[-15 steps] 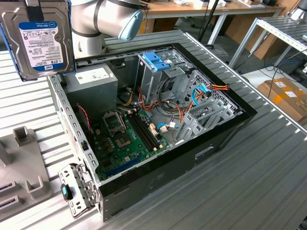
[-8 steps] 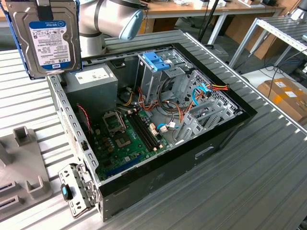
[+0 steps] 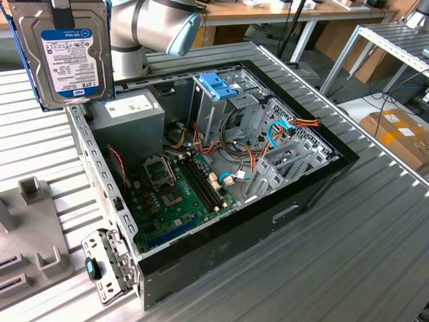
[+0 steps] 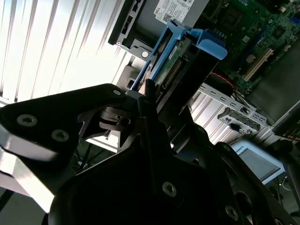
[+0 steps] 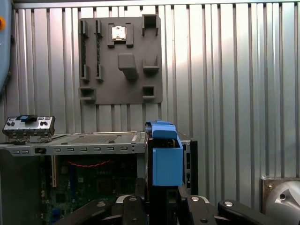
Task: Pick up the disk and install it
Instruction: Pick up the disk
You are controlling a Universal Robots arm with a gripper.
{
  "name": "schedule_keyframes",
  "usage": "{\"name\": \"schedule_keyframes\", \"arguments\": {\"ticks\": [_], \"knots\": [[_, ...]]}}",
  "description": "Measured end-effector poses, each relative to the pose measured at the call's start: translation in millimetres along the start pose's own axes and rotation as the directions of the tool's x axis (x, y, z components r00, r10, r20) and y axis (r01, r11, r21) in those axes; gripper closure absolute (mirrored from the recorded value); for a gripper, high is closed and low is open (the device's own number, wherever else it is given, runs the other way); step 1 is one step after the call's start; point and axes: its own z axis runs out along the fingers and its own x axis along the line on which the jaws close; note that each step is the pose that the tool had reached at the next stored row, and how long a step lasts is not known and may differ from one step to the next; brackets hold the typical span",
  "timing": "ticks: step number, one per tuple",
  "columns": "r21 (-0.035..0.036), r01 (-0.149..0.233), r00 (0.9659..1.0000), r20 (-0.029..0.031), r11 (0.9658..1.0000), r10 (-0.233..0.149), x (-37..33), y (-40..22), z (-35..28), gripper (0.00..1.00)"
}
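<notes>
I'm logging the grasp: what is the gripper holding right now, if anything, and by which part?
The gripper holds the disk, clamped across its thickness at the edge uppermost in the exterior view.

The open computer case (image 3: pixel 315 181) lies on the table (image 3: pixel 375 261), across the middle of the exterior view. Inside it, the power supply (image 3: pixel 131 111) sits in the far corner toward the exterior view's left. The motherboard (image 3: pixel 174 194) lies on the case floor in front of it, and the drive cage (image 3: pixel 218 100) stands just beside it on the exterior view's right. The disk (image 3: pixel 64 57) hangs upright in the upper left of that frame, over the case's far left corner, clamped in the hand (image 5: pixel 161 199). A fixture plate (image 3: pixel 33 235) lies on the table at lower left, beside the case. The robot arm (image 3: pixel 154 27) is behind the case.
</notes>
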Motion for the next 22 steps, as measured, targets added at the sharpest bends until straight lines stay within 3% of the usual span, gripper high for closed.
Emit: {"name": "schedule_keyframes", "arguments": {"ticks": [6, 14, 22], "knots": [[0.0000, 0.000, 1.0000, 0.0000, 1.0000, 0.000, -0.1, -4.2, 0.0, 0.65], [0.0000, 0.000, 1.0000, -0.0001, 1.0000, 0.000, -0.7, -21.7, 0.0, 0.65], [0.0000, 0.000, 1.0000, -0.0001, 1.0000, 0.000, -1.0, -31.0, 0.0, 0.65]]}}
